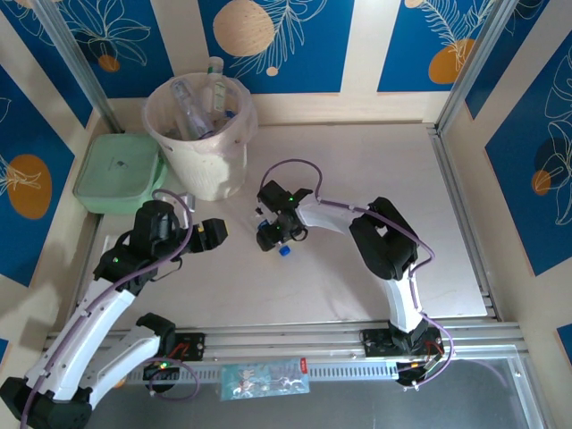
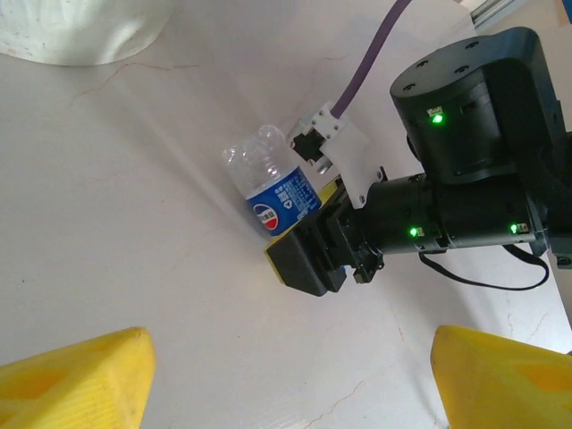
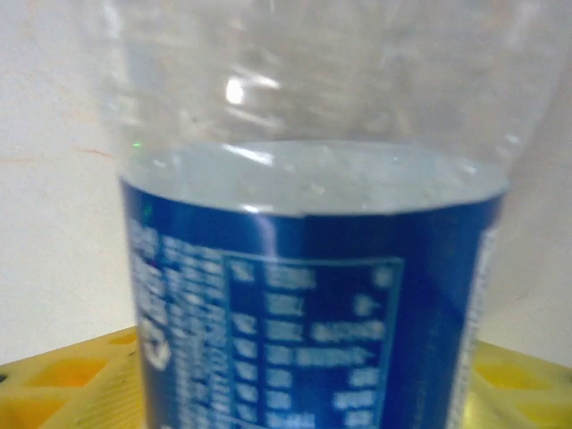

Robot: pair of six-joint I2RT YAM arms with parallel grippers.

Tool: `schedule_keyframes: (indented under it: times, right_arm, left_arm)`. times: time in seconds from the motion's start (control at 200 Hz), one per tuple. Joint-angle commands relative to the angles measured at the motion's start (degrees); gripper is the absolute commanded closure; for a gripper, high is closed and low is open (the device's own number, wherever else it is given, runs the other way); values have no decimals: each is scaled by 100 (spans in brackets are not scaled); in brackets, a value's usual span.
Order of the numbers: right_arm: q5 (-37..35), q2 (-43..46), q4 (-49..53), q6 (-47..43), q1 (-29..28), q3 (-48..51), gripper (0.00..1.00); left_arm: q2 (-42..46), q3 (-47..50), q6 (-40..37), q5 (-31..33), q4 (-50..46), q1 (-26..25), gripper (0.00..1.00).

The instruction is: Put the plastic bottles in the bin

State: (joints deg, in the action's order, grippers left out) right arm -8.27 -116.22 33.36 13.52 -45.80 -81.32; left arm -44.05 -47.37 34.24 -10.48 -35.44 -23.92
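A clear plastic bottle (image 2: 271, 187) with a blue label lies on the table, its blue cap (image 1: 283, 251) pointing toward the near edge. My right gripper (image 1: 273, 234) is down over it, and the bottle (image 3: 304, 268) sits between its yellow fingers (image 3: 63, 384). I cannot see whether they press it. My left gripper (image 2: 290, 375) is open and holds nothing. It hovers just left of the bottle and faces it (image 1: 213, 234). The cream bin (image 1: 156, 103) stands at the back left with several bottles (image 1: 192, 107) inside.
A pale-green lidded box (image 1: 121, 172) lies left of the bin. The bin's base (image 2: 80, 27) is just beyond the bottle. A raised metal rail (image 1: 460, 214) borders the table on the right, and patterned walls close the back.
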Motion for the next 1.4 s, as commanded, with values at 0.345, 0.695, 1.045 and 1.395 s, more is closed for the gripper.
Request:
schedule_keyframes:
  times: [0.345,0.695,1.045,1.395]
  right_arm:
    - [336,1516,-470,-19,36,849,52]
    - [2064,3646,-1307,418,71,1420,53]
    - [3112,4566,-2159,911,-155,1636,53]
    - [3025,4821,-2203,1063,-129,1602,53]
  left_arm:
    - [-176,-507,-31,294,-197,-42,13]
    - [-722,-1108,88,-1380,1022,-51,1]
    - [-1413,-1335,675,-3366,2942,-97,1]
    - [-1773,-1506,691,-3847,3505,-676,18]
